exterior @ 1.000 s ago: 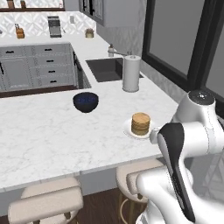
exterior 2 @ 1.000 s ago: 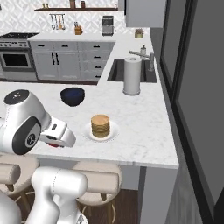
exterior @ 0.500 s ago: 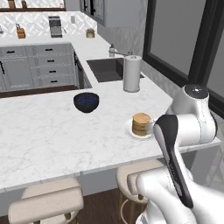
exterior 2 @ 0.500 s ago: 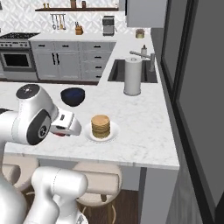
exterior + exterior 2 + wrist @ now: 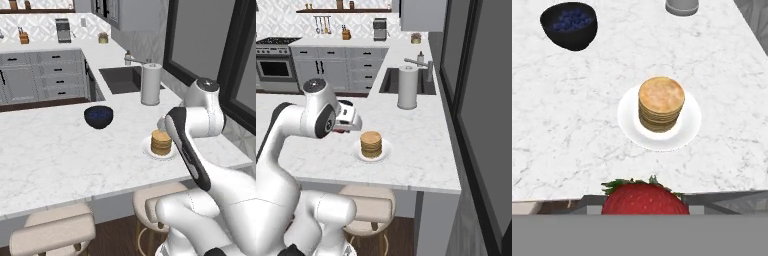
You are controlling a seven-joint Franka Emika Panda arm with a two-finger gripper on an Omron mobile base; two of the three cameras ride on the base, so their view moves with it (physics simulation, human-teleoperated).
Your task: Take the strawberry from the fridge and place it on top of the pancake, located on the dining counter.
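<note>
White marble countertop (image 5: 572, 125) carries plate and pancake (image 5: 661, 102) at frame centre; strawberry (image 5: 645, 199) sits bottom centre, clamped in the pincer (image 5: 351, 116). Pancake lies straight ahead, up-frame of the berry, not yet under it.

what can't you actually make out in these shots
- Hand view: the strawberry is cut off below by the bottom edge; the end effector's fingers on it are hidden.
- Left base view: the arm's forearm hides the end effector beside the pancake stack.
- Right base view: the blueberry bowl sits behind the arm.
</note>
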